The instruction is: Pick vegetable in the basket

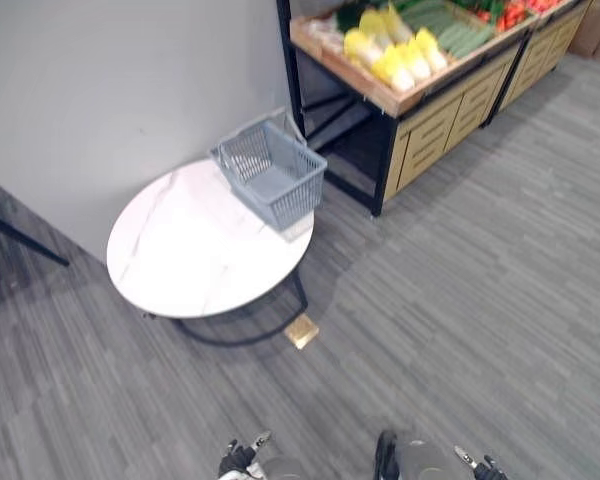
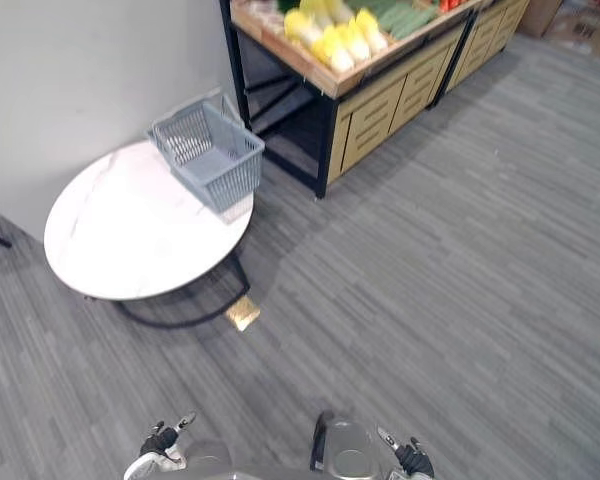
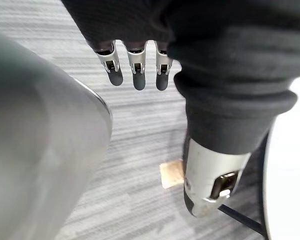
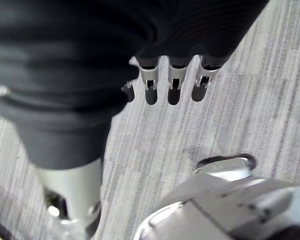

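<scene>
From my seat I see both hands low by the robot's sides, well apart from anything on the desk. The left hand (image 1: pixel 238 458) hangs with its fingers (image 3: pixel 138 75) straight and relaxed over the grey plank floor (image 1: pixel 480 280), holding nothing. The right hand (image 2: pixel 412 458) looks the same: its fingers (image 4: pixel 172 87) point loosely down, nothing between them and the thumb. Ahead and to the left stands a round white desk (image 1: pixel 195 250) on a dark frame, close to a pale wall (image 1: pixel 110 90). A grey plastic basket (image 1: pixel 272 170) sits upright on the desk's far edge, on the side nearest the produce stand (image 1: pixel 430 120). The vegetables are on that wooden stand beyond the desk, apart from the basket: a cluster of pale yellow cabbages (image 1: pixel 395 55) at the near end, long green ones (image 1: pixel 450 30) just behind them, and red ones (image 1: pixel 515 12) farther along, which I think are tomatoes or peppers, though they are too small for me to be sure. A small tan square (image 1: pixel 301 331) lies on the floor beside the desk's base.
</scene>
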You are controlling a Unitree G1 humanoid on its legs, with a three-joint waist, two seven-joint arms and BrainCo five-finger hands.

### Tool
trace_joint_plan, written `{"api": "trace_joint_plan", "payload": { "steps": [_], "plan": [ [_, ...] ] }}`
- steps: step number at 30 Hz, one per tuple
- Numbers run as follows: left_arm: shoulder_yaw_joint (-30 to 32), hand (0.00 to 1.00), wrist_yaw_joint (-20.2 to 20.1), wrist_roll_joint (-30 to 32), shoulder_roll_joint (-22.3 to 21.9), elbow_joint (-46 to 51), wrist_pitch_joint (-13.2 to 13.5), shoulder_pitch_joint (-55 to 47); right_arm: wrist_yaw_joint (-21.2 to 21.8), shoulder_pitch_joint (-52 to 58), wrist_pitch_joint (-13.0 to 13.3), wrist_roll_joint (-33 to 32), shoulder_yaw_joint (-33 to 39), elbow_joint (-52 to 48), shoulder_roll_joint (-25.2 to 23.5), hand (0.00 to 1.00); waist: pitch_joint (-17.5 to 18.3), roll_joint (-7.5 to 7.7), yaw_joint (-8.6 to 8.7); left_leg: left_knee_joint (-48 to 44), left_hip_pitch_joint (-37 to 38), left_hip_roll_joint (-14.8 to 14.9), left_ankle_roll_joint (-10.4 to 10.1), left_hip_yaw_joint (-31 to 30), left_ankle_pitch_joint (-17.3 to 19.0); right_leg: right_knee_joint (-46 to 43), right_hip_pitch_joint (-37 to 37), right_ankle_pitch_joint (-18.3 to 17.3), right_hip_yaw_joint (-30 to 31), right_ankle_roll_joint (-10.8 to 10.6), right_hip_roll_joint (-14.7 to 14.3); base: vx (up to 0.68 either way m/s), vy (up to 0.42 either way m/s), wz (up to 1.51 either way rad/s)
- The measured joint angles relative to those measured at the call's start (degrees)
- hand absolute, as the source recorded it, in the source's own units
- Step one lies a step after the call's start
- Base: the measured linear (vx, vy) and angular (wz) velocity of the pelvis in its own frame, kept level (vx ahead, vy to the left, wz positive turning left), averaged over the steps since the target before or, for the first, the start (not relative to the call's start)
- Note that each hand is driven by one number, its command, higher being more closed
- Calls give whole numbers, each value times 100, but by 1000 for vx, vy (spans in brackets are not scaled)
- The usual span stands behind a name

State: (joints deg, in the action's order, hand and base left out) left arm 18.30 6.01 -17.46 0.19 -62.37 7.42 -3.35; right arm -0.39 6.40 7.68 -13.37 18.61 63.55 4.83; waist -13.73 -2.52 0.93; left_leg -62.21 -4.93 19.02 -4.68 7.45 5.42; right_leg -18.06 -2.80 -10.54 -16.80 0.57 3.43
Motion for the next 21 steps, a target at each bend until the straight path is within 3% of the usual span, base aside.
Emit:
{"api": "trace_joint_plan", "payload": {
  "steps": [2,4,6,7,8,9,10,11,12,14,15,16,17,18,19,21],
  "plan": [
    [4,0,-1,-2,2,120,8,-5,-31,8,-1,4,-125,2,41,0,15,20,-23,-20,-606,-176,-11,350,305,495,509,-61,-14,-99,38,511,-41,4],
    [-21,0,-13,-21,-10,232,43,14,-40,15,-37,4,-115,28,59,0,12,-5,-51,562,-1206,-334,8,599,567,876,896,-23,-152,-216,77,367,57,18],
    [-43,0,-11,-33,-14,308,84,67,-43,66,-116,2,-113,26,51,0,-8,53,-155,2092,-1478,-598,109,1060,640,1273,1337,-54,-372,-417,206,383,114,38],
    [-64,0,6,-28,-21,313,80,67,-43,85,-122,3,-119,9,39,0,10,85,-151,3122,-1464,-814,171,1247,459,1420,1526,-82,-495,-513,271,589,223,56],
    [-51,0,20,-28,-56,313,82,46,-42,109,-118,59,-124,-10,46,0,30,67,-200,4664,-1420,-1054,268,1419,-51,1648,1822,-194,-577,-614,285,604,249,37],
    [-9,0,21,-26,-46,321,85,46,-43,126,-122,168,-157,8,53,0,60,94,-336,4758,-1414,-1099,428,1412,-607,1728,1949,-282,-507,-656,293,519,220,18],
    [15,0,22,-26,-36,321,81,34,-38,118,-122,212,-245,10,43,0,129,125,-382,4762,-1381,-1195,667,1439,-748,1770,1985,-341,-448,-552,325,409,151,-1],
    [21,0,30,-17,98,316,85,29,-19,42,-111,217,-386,12,-11,0,221,369,-411,4721,-1397,-1377,878,1512,-544,1768,1939,-283,-211,-407,471,490,176,2],
    [42,0,30,-17,172,294,82,31,10,-97,-105,217,-438,11,-80,0,225,471,-421,4665,-1396,-1431,971,1528,-432,1682,1885,-87,22,-399,533,570,229,8],
    [184,0,37,8,325,34,61,21,58,-279,-78,221,-623,14,-159,0,327,673,-419,4622,-1196,-1586,1138,1583,-222,951,1648,156,458,-610,753,519,246,2],
    [186,0,47,26,371,-106,15,-11,80,-358,-29,224,-735,12,-167,0,340,701,-437,4721,-946,-1620,1132,1624,-69,54,1309,314,693,-798,864,380,177,-13],
    [173,0,59,26,391,-136,-12,-60,80,-418,11,227,-816,14,-166,0,337,703,-437,4827,-796,-1628,1078,1643,5,-561,1062,478,818,-1077,928,504,228,-29],
    [106,0,82,24,441,-179,-67,-167,98,-503,48,230,-939,12,-192,0,313,677,-427,4991,-436,-1664,960,1670,149,-2009,474,761,1119,-1592,1008,369,155,-17],
    [-20,0,117,23,473,-210,-108,-274,107,-480,60,230,-1019,14,-215,0,312,651,-367,5150,-17,-1743,916,1568,225,-3231,31,790,1182,-1671,1034,444,182,11],
    [-124,0,152,21,497,-207,-120,-344,127,-410,55,200,-1033,7,-234,0,294,611,-266,5321,309,-1823,885,1480,262,-3822,-207,780,1077,-1658,1063,382,119,35],
    [-243,0,206,10,548,-206,-122,-358,121,-393,110,223,-1049,-97,-172,0,294,648,-175,5578,799,-1967,836,1321,332,-4165,-589,527,763,-1489,1211,364,57,66]
  ]
}}
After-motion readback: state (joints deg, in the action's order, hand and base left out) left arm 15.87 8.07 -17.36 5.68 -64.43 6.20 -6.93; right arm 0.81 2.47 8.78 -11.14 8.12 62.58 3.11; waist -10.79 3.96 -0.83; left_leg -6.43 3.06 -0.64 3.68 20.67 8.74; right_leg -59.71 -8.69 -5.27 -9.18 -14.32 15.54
